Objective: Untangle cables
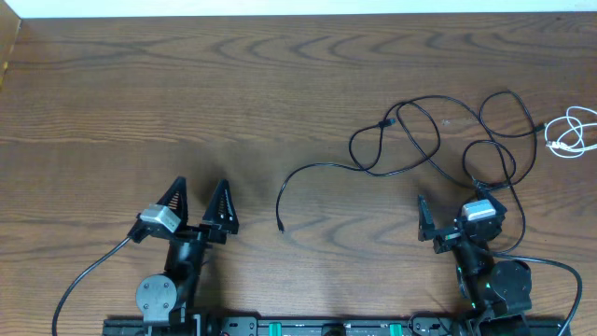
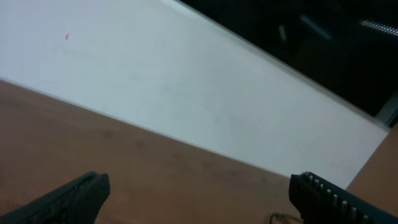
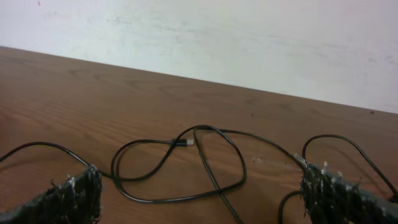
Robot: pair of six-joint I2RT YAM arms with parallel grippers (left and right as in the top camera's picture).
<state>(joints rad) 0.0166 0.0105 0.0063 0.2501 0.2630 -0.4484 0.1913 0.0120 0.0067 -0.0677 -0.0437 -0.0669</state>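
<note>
A long black cable (image 1: 410, 149) lies in loose loops on the right half of the wooden table, one plug end (image 1: 282, 224) near the middle front. A short white cable (image 1: 571, 131) lies coiled at the far right edge, apart from the black one. My right gripper (image 1: 452, 217) is open and empty, well above the table by the black cable's nearer loops; in the right wrist view the black loops (image 3: 186, 168) lie just ahead between its fingers (image 3: 199, 199). My left gripper (image 1: 199, 205) is open and empty at the front left, a short way left of the black cable's plug end; its wrist view (image 2: 199, 196) shows bare table.
The wooden table (image 1: 187, 103) ends at a white wall along the back (image 3: 217, 37). Thick black arm wires (image 1: 89, 275) trail by both arm bases at the front edge.
</note>
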